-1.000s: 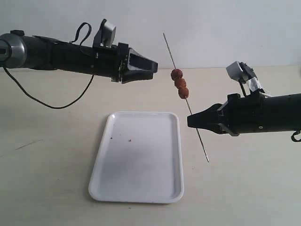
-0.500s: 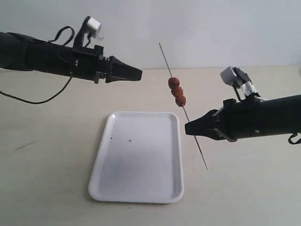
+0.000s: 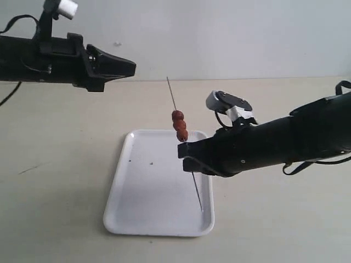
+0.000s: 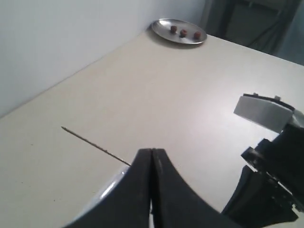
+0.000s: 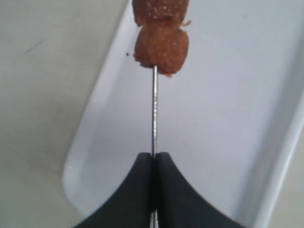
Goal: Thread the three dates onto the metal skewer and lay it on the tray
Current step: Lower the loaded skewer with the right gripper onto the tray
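My right gripper (image 3: 183,151) is shut on the metal skewer (image 3: 194,182), holding it tilted over the right part of the white tray (image 3: 127,189). The three dates (image 3: 179,125) sit stacked on the skewer just above the grip. In the right wrist view the skewer (image 5: 154,109) runs out from the shut right gripper (image 5: 153,155) to the lowest date (image 5: 161,49), with the tray (image 5: 247,123) below. My left gripper (image 3: 133,68) is shut and empty, high at the back left. Its wrist view shows the skewer's tip end (image 4: 92,143) beyond the shut left gripper (image 4: 151,151).
A round metal dish (image 4: 179,32) with three small reddish-brown pieces sits far off on the table in the left wrist view. The beige table (image 3: 274,230) surrounds the tray. A white wall stands behind.
My right gripper has carried the loaded skewer left and down, from beside the tray to over it. My left arm has drawn back to the left and risen.
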You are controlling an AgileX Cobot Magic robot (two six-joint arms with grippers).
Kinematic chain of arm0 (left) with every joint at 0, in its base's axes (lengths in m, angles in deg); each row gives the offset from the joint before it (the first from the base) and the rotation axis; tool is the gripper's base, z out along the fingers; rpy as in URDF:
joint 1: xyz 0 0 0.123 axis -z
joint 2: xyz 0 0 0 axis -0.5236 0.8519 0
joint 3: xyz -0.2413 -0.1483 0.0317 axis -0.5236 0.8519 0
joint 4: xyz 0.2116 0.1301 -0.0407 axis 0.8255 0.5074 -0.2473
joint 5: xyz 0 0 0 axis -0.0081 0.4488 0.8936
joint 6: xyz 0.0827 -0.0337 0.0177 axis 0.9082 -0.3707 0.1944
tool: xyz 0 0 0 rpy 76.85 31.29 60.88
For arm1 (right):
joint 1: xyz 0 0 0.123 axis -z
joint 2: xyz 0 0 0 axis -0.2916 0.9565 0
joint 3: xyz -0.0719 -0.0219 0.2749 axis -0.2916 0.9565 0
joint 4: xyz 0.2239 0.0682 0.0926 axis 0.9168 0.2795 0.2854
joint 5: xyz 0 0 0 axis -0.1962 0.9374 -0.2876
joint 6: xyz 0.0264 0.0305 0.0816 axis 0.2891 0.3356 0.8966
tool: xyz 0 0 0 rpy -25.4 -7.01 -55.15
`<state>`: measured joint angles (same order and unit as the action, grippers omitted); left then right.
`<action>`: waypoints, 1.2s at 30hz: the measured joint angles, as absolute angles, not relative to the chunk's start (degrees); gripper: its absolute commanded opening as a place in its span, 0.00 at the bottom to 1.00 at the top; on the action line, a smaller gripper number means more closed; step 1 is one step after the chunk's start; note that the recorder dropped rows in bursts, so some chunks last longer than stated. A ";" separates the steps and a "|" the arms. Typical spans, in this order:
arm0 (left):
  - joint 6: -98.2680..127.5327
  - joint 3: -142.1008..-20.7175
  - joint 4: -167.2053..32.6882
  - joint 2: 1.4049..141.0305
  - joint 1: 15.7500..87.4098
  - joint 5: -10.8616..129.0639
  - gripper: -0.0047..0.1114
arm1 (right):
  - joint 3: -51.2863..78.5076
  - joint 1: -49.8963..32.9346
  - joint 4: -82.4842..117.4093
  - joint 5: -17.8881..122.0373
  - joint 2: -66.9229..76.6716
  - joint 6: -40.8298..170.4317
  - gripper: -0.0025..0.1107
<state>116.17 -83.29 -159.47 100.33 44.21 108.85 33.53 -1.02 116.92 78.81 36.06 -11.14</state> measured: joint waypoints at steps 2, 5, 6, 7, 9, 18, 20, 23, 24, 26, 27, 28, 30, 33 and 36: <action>116.74 -81.76 -159.59 96.69 44.21 107.54 0.04 | 31.73 -4.41 117.05 74.61 36.06 -5.14 0.02; 117.54 -80.13 -158.73 92.43 44.21 105.85 0.04 | 30.31 -9.22 117.05 65.69 36.06 2.50 0.02; 117.54 -79.76 -158.73 91.58 44.21 105.01 0.04 | 30.13 -9.97 117.16 63.97 36.06 4.08 0.02; 117.67 -79.16 -158.73 90.50 44.21 103.86 0.04 | 30.03 -10.74 117.16 62.70 36.06 5.92 0.02; 117.53 -77.93 -158.62 87.76 44.21 100.41 0.04 | 29.92 -12.22 117.28 60.76 36.17 9.93 0.02; 115.40 -72.54 -158.94 76.41 44.21 90.15 0.04 | 29.80 -13.53 117.47 60.97 41.33 14.19 0.02; 115.31 -71.99 -158.94 74.74 44.21 90.05 0.04 | 29.80 -13.53 117.47 60.13 41.33 14.19 0.02; 115.31 -71.58 -158.94 73.37 44.21 90.05 0.04 | 29.78 -13.53 117.47 59.24 41.71 14.19 0.02; 115.16 -71.58 -158.94 73.09 44.21 90.05 0.04 | 29.78 -13.53 117.47 59.14 42.00 14.19 0.02; 114.94 -71.55 -158.94 72.96 44.21 90.05 0.04 | 29.78 -13.57 117.51 59.58 42.11 14.19 0.02; 114.94 -71.45 -158.94 72.96 44.21 90.05 0.04 | 29.78 -13.57 117.51 59.97 42.11 14.19 0.02; 114.72 -71.45 -158.94 72.96 44.21 90.05 0.04 | 29.78 -13.66 117.51 60.48 42.11 14.19 0.02; 114.49 -71.45 -158.94 72.96 44.21 90.05 0.04 | 29.78 -13.66 117.51 61.51 42.11 14.19 0.02; 113.68 -71.35 -158.94 72.96 44.21 90.05 0.04 | 29.78 -13.66 117.51 62.28 42.11 14.19 0.02; 112.74 -71.35 -158.81 72.96 44.21 90.05 0.04 | 29.78 -13.66 117.51 63.68 42.69 14.55 0.02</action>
